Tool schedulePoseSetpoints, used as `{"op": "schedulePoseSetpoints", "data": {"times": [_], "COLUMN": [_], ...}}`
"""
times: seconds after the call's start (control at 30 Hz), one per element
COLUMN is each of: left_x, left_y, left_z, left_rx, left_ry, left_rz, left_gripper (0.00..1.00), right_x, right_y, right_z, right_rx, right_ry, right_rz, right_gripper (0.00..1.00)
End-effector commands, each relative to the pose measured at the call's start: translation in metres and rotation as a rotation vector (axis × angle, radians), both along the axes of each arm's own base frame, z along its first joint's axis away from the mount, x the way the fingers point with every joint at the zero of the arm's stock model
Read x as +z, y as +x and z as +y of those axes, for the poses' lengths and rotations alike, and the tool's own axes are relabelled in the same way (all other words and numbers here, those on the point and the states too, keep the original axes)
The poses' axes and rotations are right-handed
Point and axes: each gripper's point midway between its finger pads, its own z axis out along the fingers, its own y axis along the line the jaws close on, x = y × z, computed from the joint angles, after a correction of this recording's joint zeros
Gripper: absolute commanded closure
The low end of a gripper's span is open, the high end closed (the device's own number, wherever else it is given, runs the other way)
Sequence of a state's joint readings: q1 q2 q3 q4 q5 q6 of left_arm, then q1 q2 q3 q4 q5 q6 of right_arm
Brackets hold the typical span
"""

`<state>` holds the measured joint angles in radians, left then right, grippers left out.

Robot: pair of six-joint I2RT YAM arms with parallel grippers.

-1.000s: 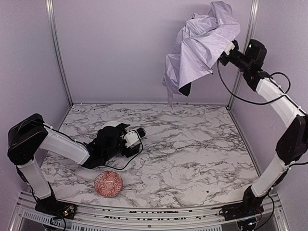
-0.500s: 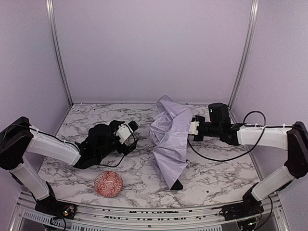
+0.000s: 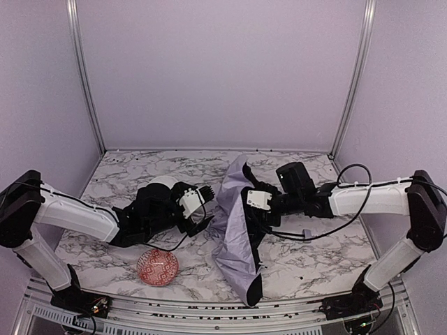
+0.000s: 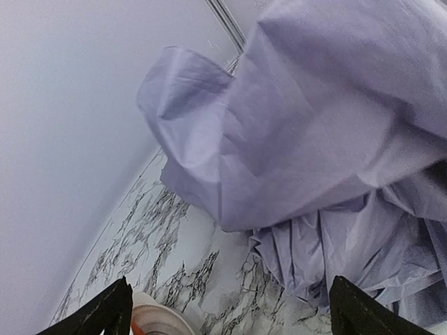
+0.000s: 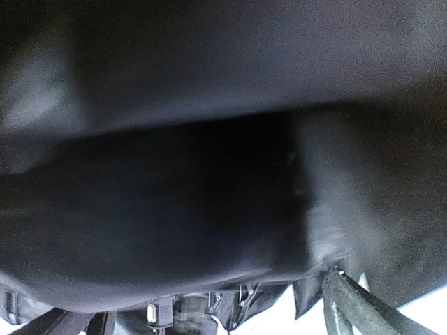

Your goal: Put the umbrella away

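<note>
The left hand point(image 3: 204, 206) is wide open and holds nothing. It hovers low over the worktop point(image 3: 314, 258), just left of the umbrella point(image 3: 237, 223). In the left wrist view its fingertips point(image 4: 105, 310) sit at the bottom corners of the frame, with loose lavender cloth bulging towards them. If it closes from here, my guess is that it would pinch only thin canopy fabric, which would slide or stretch without drawing the ribs in.

The red bowl point(image 3: 158, 267) stands at the lower left, near that arm, and a sweep of the forearm or a dragged fold could knock it.

The umbrella lies half collapsed in the middle of the worktop. It runs from the back centre down to the front edge, and its dark lower end is close to the rim, so a push could tip it off the front.

The right hand point(image 3: 253, 216) is pressed into the cloth from the right. In its wrist view the fingers point(image 5: 349, 307) seem to stand apart, which I read as open with no grip on anything. Fabric could snag on them as the arm moves.

In the left wrist view a white bowl shows only as a sliver at the bottom edge. The umbrella's shaft and handle are hardly visible from above, because folds cover all but the end. The right wrist view is almost wholly blacked out by cloth against the lens. A few ribs show along its bottom edge, and I cannot tell what lies between the fingers.
</note>
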<state>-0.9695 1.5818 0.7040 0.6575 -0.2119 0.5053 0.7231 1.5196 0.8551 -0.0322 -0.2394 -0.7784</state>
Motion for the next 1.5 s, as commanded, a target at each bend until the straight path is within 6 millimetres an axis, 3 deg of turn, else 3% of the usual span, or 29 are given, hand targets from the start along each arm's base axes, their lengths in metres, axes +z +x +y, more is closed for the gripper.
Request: {"op": "schedulePoseSetpoints", "data": {"times": [0.0, 0.23, 0.37, 0.43, 0.53, 0.63, 0.73, 0.83, 0.93, 1.03, 1.17, 1.3, 1.47], "left_x": [0.014, 0.025, 0.029, 0.031, 0.030, 0.022, 0.017, 0.012, 0.005, -0.004, -0.017, -0.029, -0.023], "left_y": [0.007, 0.007, 0.001, -0.013, -0.052, -0.085, -0.102, -0.112, -0.111, -0.106, -0.108, -0.103, -0.101], "left_z": [-0.004, -0.002, -0.005, -0.011, -0.031, -0.047, -0.052, -0.063, -0.081, -0.094, -0.103, -0.110, -0.112], "left_rx": [0.015, 0.010, -0.032, -0.094, -0.243, -0.349, -0.429, -0.492, -0.512, -0.508, -0.541, -0.527, -0.518], "left_ry": [0.002, 0.021, 0.037, 0.066, 0.129, 0.152, 0.127, 0.104, 0.097, 0.099, 0.118, 0.136, 0.121], "left_rz": [-0.018, -0.049, -0.038, -0.008, 0.000, 0.036, 0.088, 0.137, 0.184, 0.213, 0.234, 0.247, 0.247], "left_gripper": [0.01, 0.01, 0.02, 0.05, 0.07, 0.07, 0.01, 0.01, 0.02, 0.05, 0.06, 0.16, 0.21], "right_x": [0.012, -0.021, -0.024, -0.025, -0.016, 0.018, 0.089, 0.158, 0.174, 0.160, 0.102, 0.036, -0.011], "right_y": [0.002, -0.019, -0.007, -0.001, 0.005, 0.011, 0.024, 0.033, 0.026, 0.037, 0.038, 0.054, 0.064], "right_z": [0.005, -0.053, -0.087, -0.096, -0.099, -0.104, -0.100, -0.072, -0.026, 0.006, 0.042, 0.034, 0.020], "right_rx": [-0.185, -0.651, -0.785, -0.803, -0.801, -0.817, -0.779, -0.592, -0.315, -0.257, -0.246, -0.386, -0.501], "right_ry": [0.042, -0.051, -0.028, 0.011, 0.072, 0.143, 0.315, 0.584, 0.674, 0.612, 0.407, 0.286, 0.218], "right_rz": [0.251, 0.556, 0.605, 0.673, 0.707, 0.658, 0.518, 0.402, 0.450, 0.464, 0.442, 0.505, 0.557], "right_gripper": [0.00, 0.10, 0.16, 0.17, 0.21, 0.25, 0.19, 0.13, 0.12, 0.14, 0.18, 0.36, 0.76]}}
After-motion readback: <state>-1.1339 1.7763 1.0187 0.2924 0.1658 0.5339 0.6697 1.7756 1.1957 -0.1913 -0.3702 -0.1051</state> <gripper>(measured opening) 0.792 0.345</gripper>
